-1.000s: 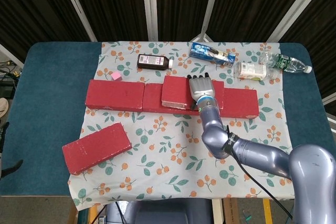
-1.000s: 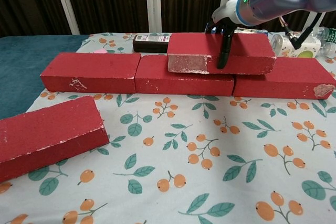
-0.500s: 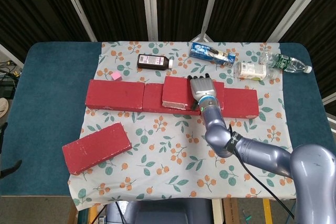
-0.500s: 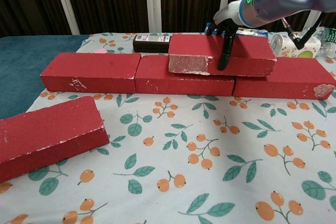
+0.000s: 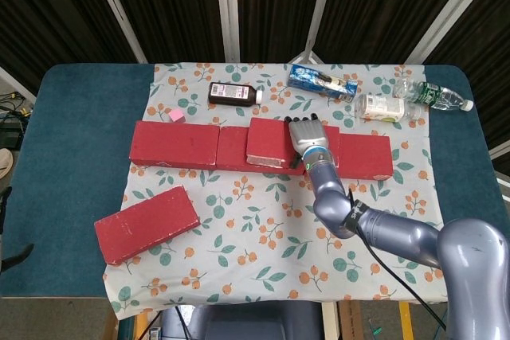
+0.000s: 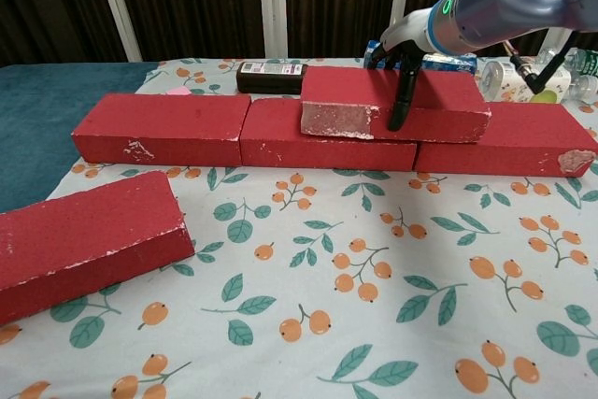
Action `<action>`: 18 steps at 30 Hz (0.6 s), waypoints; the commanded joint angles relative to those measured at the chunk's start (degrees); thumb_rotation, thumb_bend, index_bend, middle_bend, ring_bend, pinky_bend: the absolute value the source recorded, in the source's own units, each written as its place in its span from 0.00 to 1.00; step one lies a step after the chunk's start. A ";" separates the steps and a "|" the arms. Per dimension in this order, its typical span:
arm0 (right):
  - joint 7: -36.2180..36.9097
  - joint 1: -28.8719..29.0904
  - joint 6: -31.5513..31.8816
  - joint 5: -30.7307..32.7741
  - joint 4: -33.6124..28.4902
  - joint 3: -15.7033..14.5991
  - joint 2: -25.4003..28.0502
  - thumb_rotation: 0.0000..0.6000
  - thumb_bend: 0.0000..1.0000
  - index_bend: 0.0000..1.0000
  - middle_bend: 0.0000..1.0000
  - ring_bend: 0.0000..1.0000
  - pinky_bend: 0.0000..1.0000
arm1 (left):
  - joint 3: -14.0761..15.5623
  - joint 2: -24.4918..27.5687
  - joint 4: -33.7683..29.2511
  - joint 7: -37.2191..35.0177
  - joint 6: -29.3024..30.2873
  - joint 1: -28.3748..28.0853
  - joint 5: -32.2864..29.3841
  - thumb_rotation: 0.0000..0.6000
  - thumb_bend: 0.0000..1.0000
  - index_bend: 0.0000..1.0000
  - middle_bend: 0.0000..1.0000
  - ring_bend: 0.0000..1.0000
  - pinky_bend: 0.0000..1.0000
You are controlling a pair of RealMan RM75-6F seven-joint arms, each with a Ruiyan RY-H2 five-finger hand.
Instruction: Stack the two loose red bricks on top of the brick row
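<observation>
Over the last second little is seen to have changed: the stacked red brick has been lowered slightly and squared on the brick row, and the right hand has stayed clamped on it, palm laid on its top face, one finger hooked down the near side and the others draped over the far edge in the head view. The brick is thus held at the seam between the middle and right bricks of the row, resting on both, and is judged to be seated; release is probably the next step, with care needed so it is not dragged off as the fingers lift. One placement seems all but done, and the other loose red brick is left lying at about eight o'clock from the row, well apart from it and turned at an angle, untouched. The left hand is shown only at the far left edge of the head view. The work is laid out on a floral tablecloth spread over a teal table. Beyond the row, toward twelve o'clock, a dark medicine bottle and a small pink cube are seen, and toward one and two o'clock a blue toothpaste box, a white bottle and a clear water bottle lie on their sides. The room behind is closed off by dark curtains with pale metal framing.
</observation>
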 commanded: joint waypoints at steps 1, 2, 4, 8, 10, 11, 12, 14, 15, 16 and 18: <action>0.65 0.11 -0.35 -0.25 0.24 -0.53 -0.03 1.00 0.15 0.15 0.39 0.23 0.00 | 0.05 -0.02 -0.03 0.14 -0.04 0.01 0.01 1.00 0.00 0.00 0.00 0.00 0.08; 0.88 0.14 -0.54 -0.30 0.34 -0.69 -0.07 1.00 0.15 0.15 0.39 0.23 0.00 | 0.04 -0.05 -0.04 0.18 -0.06 -0.01 0.01 1.00 0.00 0.00 0.00 0.00 0.08; 1.35 0.21 -0.86 -0.43 0.63 -1.00 -0.17 1.00 0.15 0.15 0.39 0.23 0.00 | 0.03 -0.12 -0.08 0.30 -0.06 -0.03 0.05 1.00 0.00 0.00 0.00 0.00 0.08; 2.08 0.45 -1.43 -0.58 1.22 -1.88 -0.29 1.00 0.15 0.15 0.39 0.23 0.00 | 0.05 -0.28 -0.03 0.64 -0.20 -0.11 0.02 1.00 0.00 0.00 0.00 0.00 0.08; 2.41 0.54 -1.62 -0.64 1.47 -2.26 -0.35 1.00 0.15 0.15 0.39 0.23 0.00 | 0.00 -0.34 -0.03 0.79 -0.23 -0.15 -0.04 1.00 0.00 0.00 0.00 0.00 0.08; 2.58 0.58 -1.75 -0.63 1.57 -2.43 -0.37 1.00 0.15 0.15 0.39 0.22 0.00 | -0.01 -0.37 -0.02 0.83 -0.24 -0.16 -0.08 1.00 0.00 0.00 0.00 0.00 0.08; 2.75 0.63 -1.89 -0.62 1.66 -2.59 -0.39 1.00 0.15 0.15 0.39 0.22 0.00 | -0.01 -0.38 -0.02 0.86 -0.27 -0.16 -0.10 1.00 0.00 0.00 0.00 0.00 0.09; 3.08 0.71 -2.17 -0.64 1.86 -2.94 -0.44 1.00 0.15 0.15 0.39 0.21 0.00 | 0.00 -0.39 -0.05 0.92 -0.27 -0.16 -0.08 1.00 0.00 0.00 0.00 0.00 0.08; 3.21 0.77 -2.28 -0.62 1.96 -3.13 -0.46 1.00 0.15 0.15 0.39 0.21 0.00 | 0.01 -0.40 -0.06 0.94 -0.23 -0.14 -0.05 1.00 0.00 0.00 0.00 0.00 0.08; 3.31 0.85 -2.34 -0.58 2.04 -3.32 -0.48 1.00 0.15 0.15 0.39 0.20 0.00 | 0.01 -0.40 -0.07 0.95 -0.18 -0.13 -0.03 1.00 0.00 0.00 0.00 0.00 0.08; 3.52 1.03 -2.46 -0.53 2.14 -3.64 -0.49 1.00 0.15 0.15 0.38 0.19 0.00 | 0.01 -0.41 -0.07 0.96 -0.12 -0.09 0.00 1.00 0.00 0.00 0.00 0.00 0.09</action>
